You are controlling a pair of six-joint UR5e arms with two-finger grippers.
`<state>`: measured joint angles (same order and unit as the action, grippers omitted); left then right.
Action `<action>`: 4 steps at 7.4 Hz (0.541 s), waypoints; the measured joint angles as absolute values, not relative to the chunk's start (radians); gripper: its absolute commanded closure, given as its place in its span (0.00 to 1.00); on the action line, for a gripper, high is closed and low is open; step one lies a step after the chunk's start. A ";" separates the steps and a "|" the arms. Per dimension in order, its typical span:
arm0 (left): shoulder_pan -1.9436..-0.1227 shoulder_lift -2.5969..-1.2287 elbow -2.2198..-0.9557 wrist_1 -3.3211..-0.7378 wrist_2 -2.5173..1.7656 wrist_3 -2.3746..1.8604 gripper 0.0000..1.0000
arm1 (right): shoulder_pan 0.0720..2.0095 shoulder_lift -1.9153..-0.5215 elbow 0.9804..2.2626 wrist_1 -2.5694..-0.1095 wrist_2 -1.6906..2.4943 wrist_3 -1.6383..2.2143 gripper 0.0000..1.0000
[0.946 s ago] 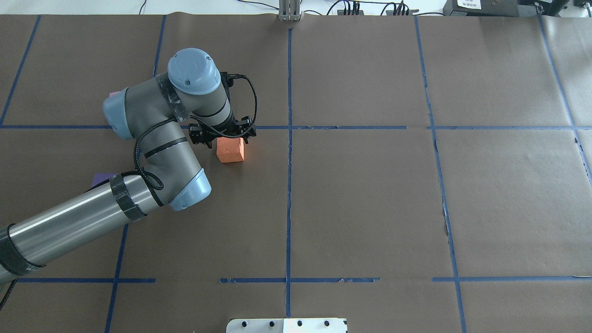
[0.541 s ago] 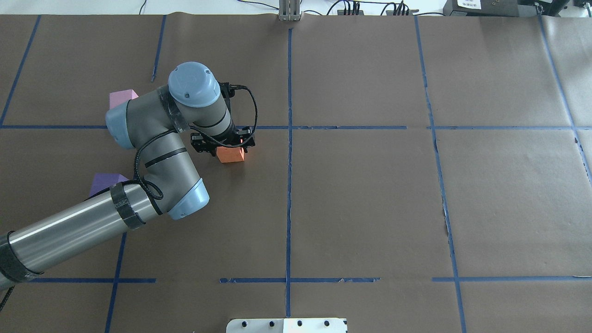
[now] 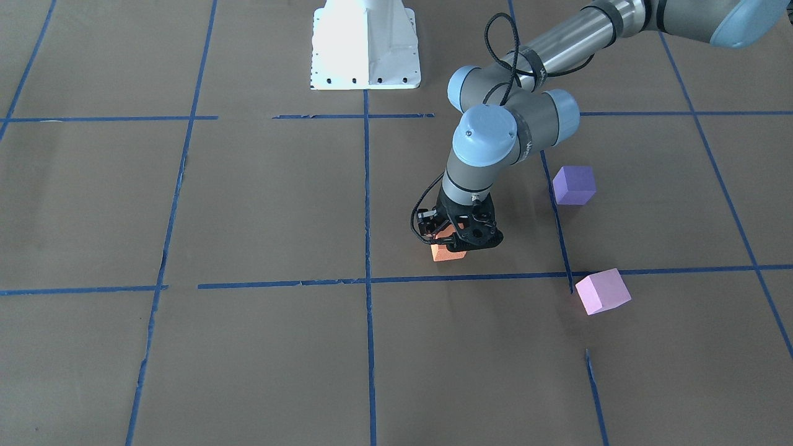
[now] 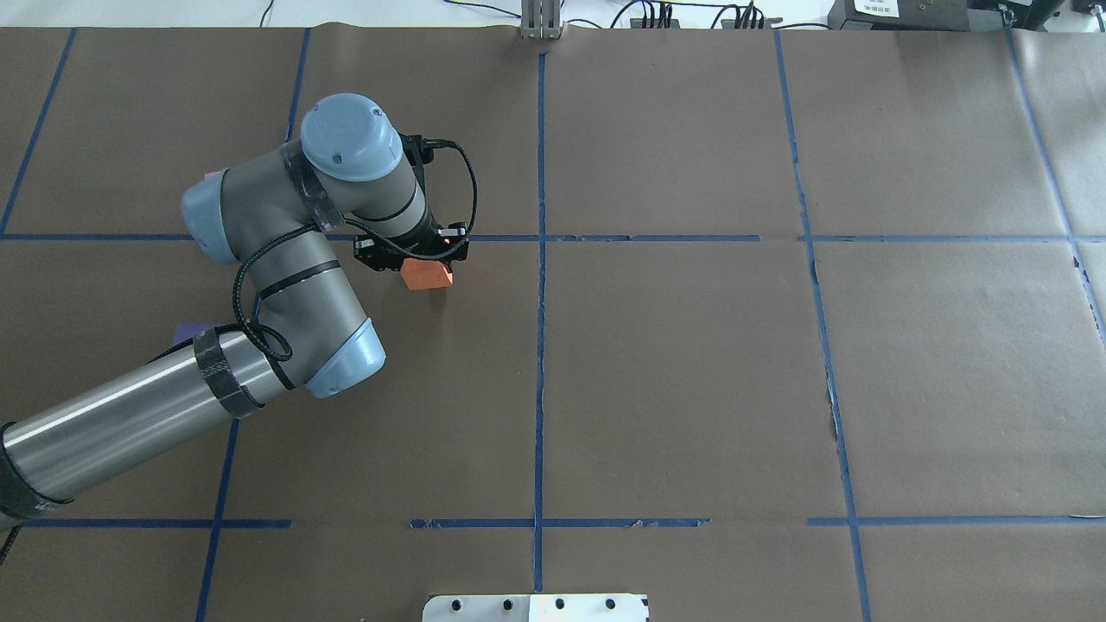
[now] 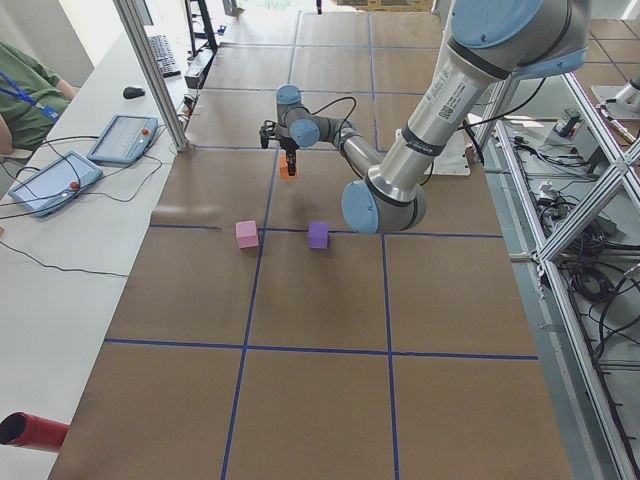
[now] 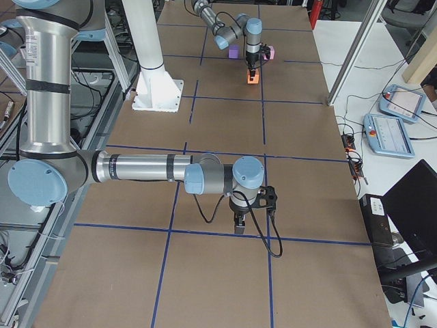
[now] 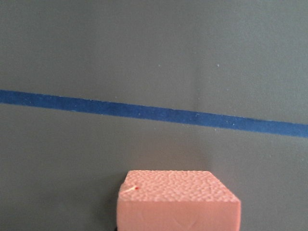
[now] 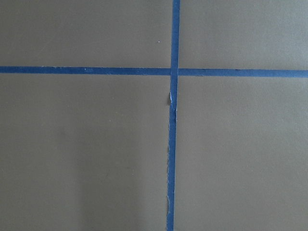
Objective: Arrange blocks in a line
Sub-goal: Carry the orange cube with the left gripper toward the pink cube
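My left gripper [image 4: 425, 259] is closing on the orange block [image 4: 426, 275], near a blue tape line on the left half of the table. It also shows in the front view [image 3: 460, 243], where the orange block [image 3: 447, 253] peeks out below the fingers. I cannot tell whether the block touches the paper. The left wrist view shows the block's top [image 7: 178, 199] at the bottom edge. The purple block [image 3: 573, 184] and the pink block [image 3: 602, 291] lie apart on the paper, mostly hidden under the arm in the overhead view. My right gripper [image 6: 239, 224] hangs low over a tape crossing; I cannot tell whether it is open or shut.
Brown paper with a blue tape grid [image 4: 540, 345] covers the table. The white robot base [image 3: 365, 43] stands at the robot's edge. Tablets [image 5: 120, 138] and cables lie on the side bench beside an operator [image 5: 20, 85].
My left gripper was open over the orange block and is now closing on it. The block now looks smaller, tilted and slightly shifted toward the far tape line.
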<state>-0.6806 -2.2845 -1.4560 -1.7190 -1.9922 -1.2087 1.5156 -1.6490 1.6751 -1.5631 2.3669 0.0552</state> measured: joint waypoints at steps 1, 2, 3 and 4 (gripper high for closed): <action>-0.700 -2.281 -1.503 -1.667 -2.002 -1.199 1.00 | 1.515 -1.649 1.675 -1.563 2.367 0.055 0.00; -0.726 -2.262 -1.562 -1.616 -2.030 -1.184 1.00 | 1.515 -1.649 1.675 -1.563 2.367 0.055 0.00; -0.747 -2.214 -1.624 -1.589 -2.065 -1.157 1.00 | 1.515 -1.649 1.675 -1.563 2.367 0.055 0.00; -0.765 -2.157 -1.667 -1.595 -2.085 -1.129 1.00 | 1.515 -1.649 1.675 -1.564 2.367 0.055 0.00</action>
